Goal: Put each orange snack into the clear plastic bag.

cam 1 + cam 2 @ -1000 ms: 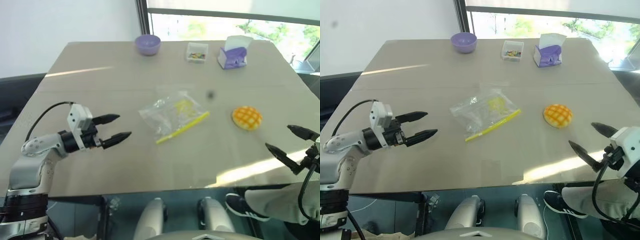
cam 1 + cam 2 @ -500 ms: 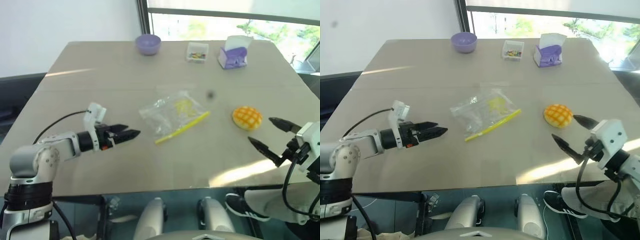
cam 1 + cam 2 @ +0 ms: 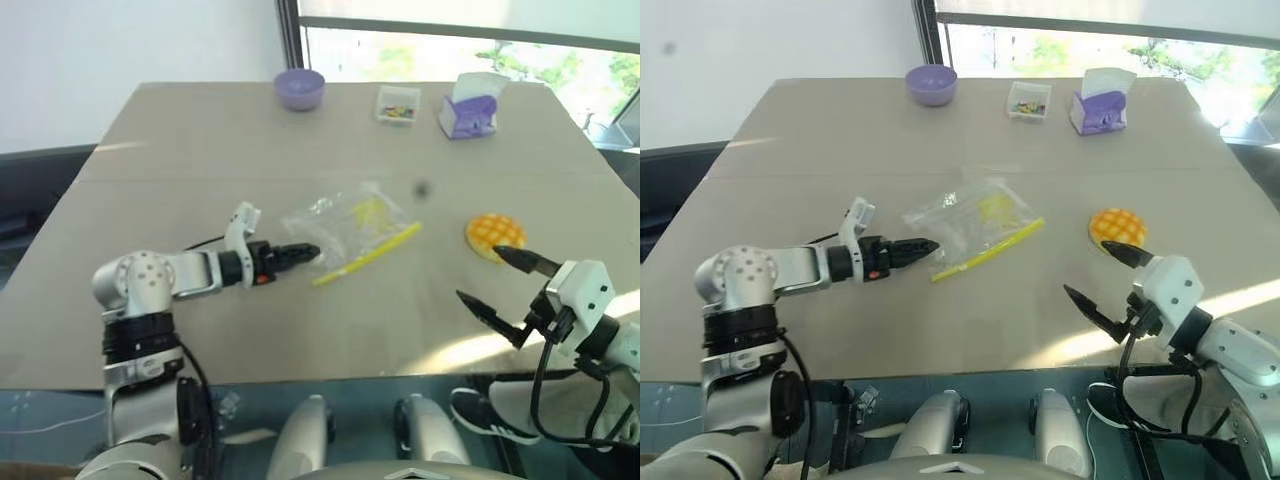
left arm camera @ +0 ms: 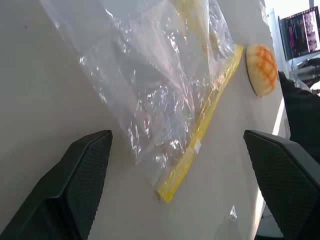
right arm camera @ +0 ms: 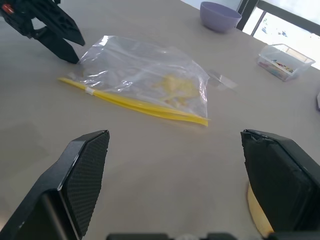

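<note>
Clear plastic bag (image 3: pixel 348 226): transparent, crinkly, flat near the worktop (image 3: pixel 200 150) middle; yellow zip strip on its near edge; faint yellow print inside, nothing else.
Orange snack (image 3: pixel 494 235): round, domed, criss-cross grid; outside the bag, toward the right edge.
Left gripper (image 3: pixel 300 252): jaws spread wide, at the bag's left corner; contact unclear.
Right gripper (image 3: pixel 499 283): jaws wide open, empty, by the near edge, just before the snack.
Purple bowl (image 3: pixel 299 88): round, smooth, far edge; contents hidden.
Small clear box (image 3: pixel 397 103): square, holds colourful bits.
Purple-and-white box (image 3: pixel 468 105): far right.
</note>
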